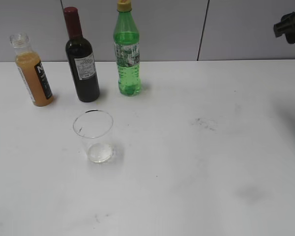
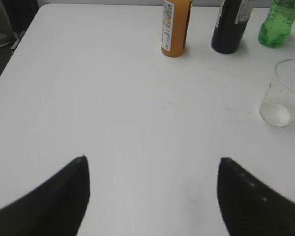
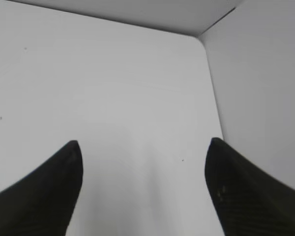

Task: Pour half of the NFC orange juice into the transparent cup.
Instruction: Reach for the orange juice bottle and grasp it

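Observation:
The NFC orange juice bottle [image 1: 33, 73] stands capless at the back left of the white table, and also shows in the left wrist view [image 2: 175, 29]. The transparent cup [image 1: 94, 136] stands upright and empty in front of the bottles; it also shows in the left wrist view [image 2: 284, 93]. My left gripper [image 2: 152, 167] is open and empty over bare table, well short of the bottle. My right gripper [image 3: 143, 147] is open and empty above the table's far right corner. Part of the right arm [image 1: 290, 25] shows at the top right of the exterior view.
A dark wine bottle with a red cap [image 1: 81, 61] and a green soda bottle with a yellow cap [image 1: 127, 51] stand in a row right of the juice. A grey wall [image 1: 187, 24] runs behind the table. The table's left edge [image 2: 17, 54] shows in the left wrist view.

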`<state>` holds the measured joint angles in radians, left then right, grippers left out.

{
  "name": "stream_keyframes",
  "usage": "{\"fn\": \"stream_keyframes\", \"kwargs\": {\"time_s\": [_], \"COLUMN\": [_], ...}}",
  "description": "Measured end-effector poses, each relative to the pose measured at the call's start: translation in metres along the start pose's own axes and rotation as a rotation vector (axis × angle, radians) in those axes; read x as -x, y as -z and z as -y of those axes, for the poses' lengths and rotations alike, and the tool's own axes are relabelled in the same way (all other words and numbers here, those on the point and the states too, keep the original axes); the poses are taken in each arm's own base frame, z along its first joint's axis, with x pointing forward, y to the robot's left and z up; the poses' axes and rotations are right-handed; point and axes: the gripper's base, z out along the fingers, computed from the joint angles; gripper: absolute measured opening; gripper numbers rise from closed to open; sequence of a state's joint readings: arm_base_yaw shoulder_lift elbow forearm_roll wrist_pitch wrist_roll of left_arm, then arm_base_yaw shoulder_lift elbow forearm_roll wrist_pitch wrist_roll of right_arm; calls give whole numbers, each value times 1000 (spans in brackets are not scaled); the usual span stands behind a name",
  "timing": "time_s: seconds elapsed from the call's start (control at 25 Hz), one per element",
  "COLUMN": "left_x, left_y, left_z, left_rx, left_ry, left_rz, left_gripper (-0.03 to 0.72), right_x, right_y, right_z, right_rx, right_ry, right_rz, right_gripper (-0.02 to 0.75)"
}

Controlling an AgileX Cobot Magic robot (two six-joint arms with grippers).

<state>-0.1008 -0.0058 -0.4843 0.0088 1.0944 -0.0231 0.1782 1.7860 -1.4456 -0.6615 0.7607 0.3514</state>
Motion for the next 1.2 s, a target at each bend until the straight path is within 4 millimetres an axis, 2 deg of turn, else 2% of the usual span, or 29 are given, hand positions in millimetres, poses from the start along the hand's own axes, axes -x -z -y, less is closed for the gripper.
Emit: {"fn": "stream_keyframes", "kwargs": {"time_s": [0.28,0.4,0.6,0.76,1.0,1.2], "left_x": [0,0,0,0,0,0], "left_y": [0,0,0,0,0,0], "left_z": [0,0,0,0,0,0], "left_rx": [0,0,0,0,0,0], "left_ry": [0,0,0,0,0,0], "left_rz": [0,0,0,0,0,0], "left_gripper": [620,620,620,620,620,620], "right_x": [19,18,7,-21,-84,-141], "right_y": [34,46,71,102,145,157], "right_z": [52,61,60,62,59,47], "right_rx": [217,249,321,330,332,330], "right_ry": [-114,-114,-144,-146,-142,-141], "right_rz": [-144,-194,-190,-194,-213,-197], "right_gripper": [594,594,594,592,592,592]}}
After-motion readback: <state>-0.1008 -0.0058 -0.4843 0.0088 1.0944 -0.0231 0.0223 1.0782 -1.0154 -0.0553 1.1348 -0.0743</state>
